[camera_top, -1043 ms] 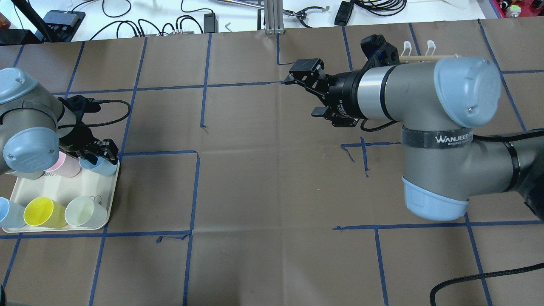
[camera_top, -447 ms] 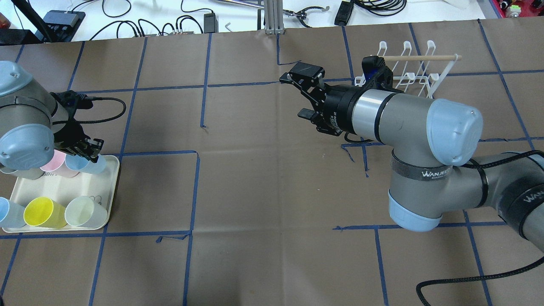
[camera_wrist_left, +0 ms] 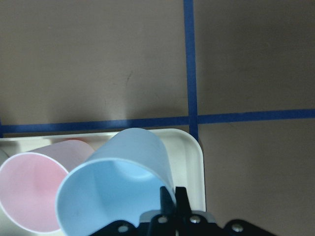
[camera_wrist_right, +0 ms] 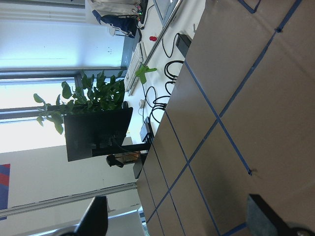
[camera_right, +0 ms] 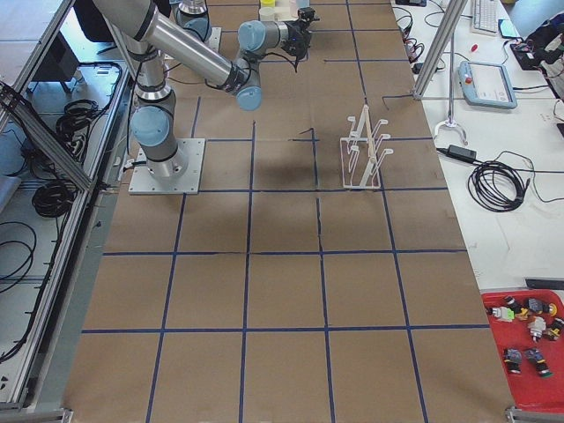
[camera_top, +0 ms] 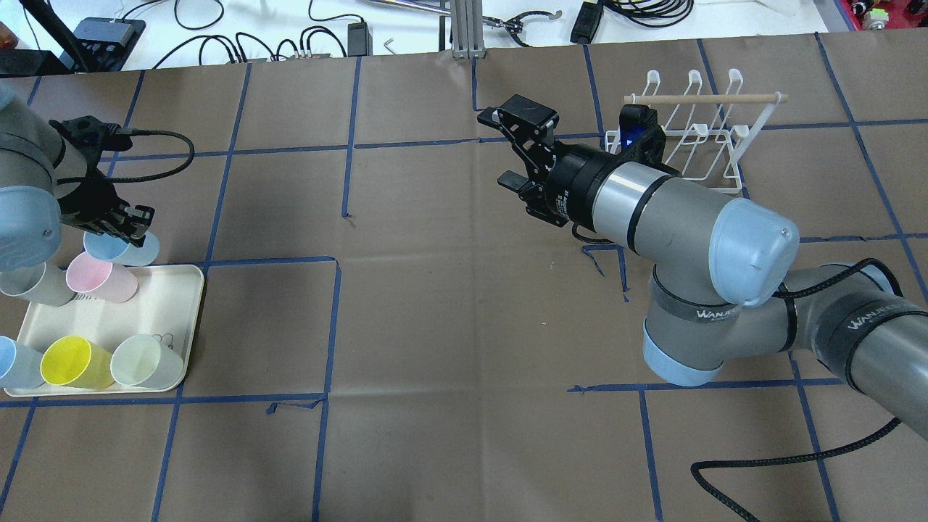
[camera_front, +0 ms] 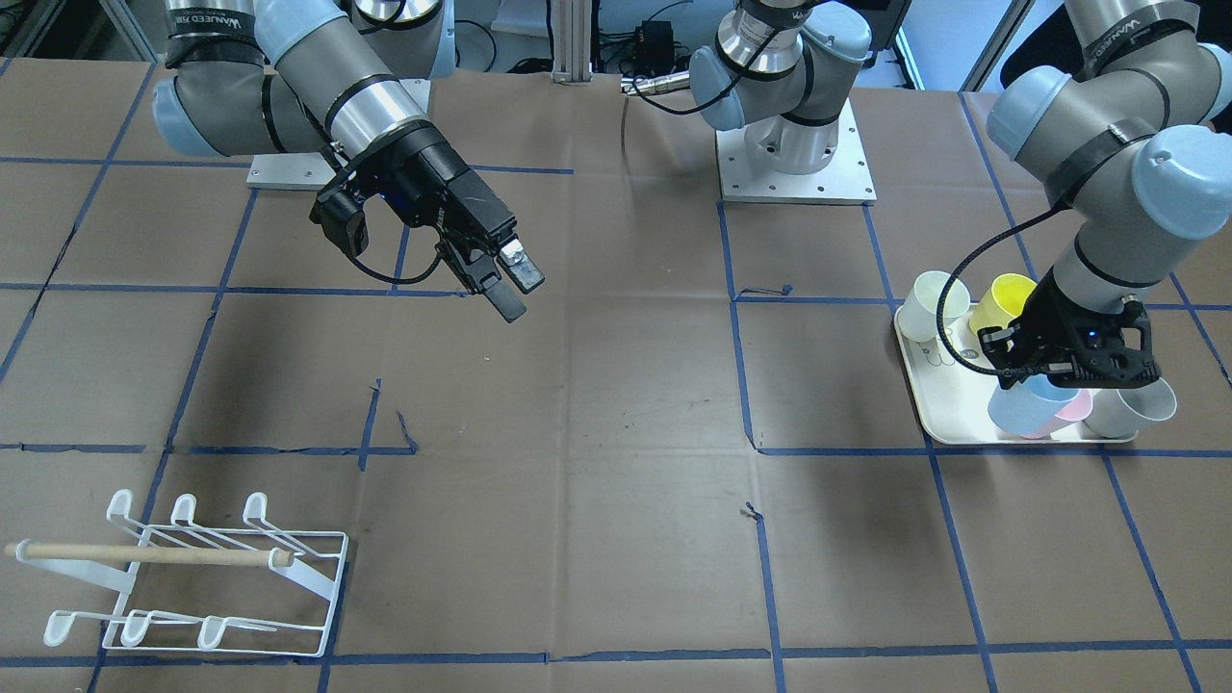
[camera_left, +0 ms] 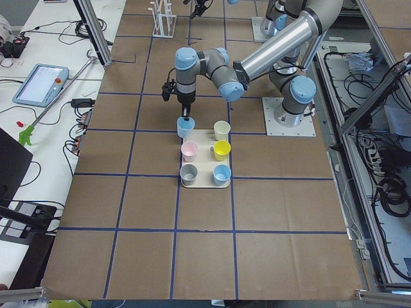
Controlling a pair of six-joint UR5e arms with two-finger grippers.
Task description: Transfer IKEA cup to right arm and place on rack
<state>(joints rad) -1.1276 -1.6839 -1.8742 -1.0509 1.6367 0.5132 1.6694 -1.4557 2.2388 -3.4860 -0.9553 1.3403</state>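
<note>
My left gripper (camera_top: 125, 222) is shut on the rim of a light blue IKEA cup (camera_top: 119, 249), which hangs tilted just above the far edge of the cream tray (camera_top: 177, 319). In the left wrist view the cup (camera_wrist_left: 115, 184) fills the lower frame with one finger inside its mouth. The front view shows it (camera_front: 1028, 406) under the left gripper (camera_front: 1059, 364). The right arm (camera_top: 674, 210) reaches over the table's middle, its gripper (camera_top: 500, 148) open and empty, also seen open in the front view (camera_front: 516, 288). The white wire rack (camera_top: 696, 130) stands at the far right, behind the right arm.
On the tray stand a pink cup (camera_top: 98, 279), a grey cup (camera_top: 29, 284), a yellow cup (camera_top: 69, 361), a pale cup (camera_top: 145, 360) and another blue cup (camera_top: 11, 362). Cables and tools lie along the far table edge (camera_top: 326, 36). A black cable (camera_top: 783, 464) trails at the front right.
My left gripper has lifted the blue cup off the tray and carried it toward the far side. The right arm has shifted aside, uncovering the rack, its gripper still open.
</note>
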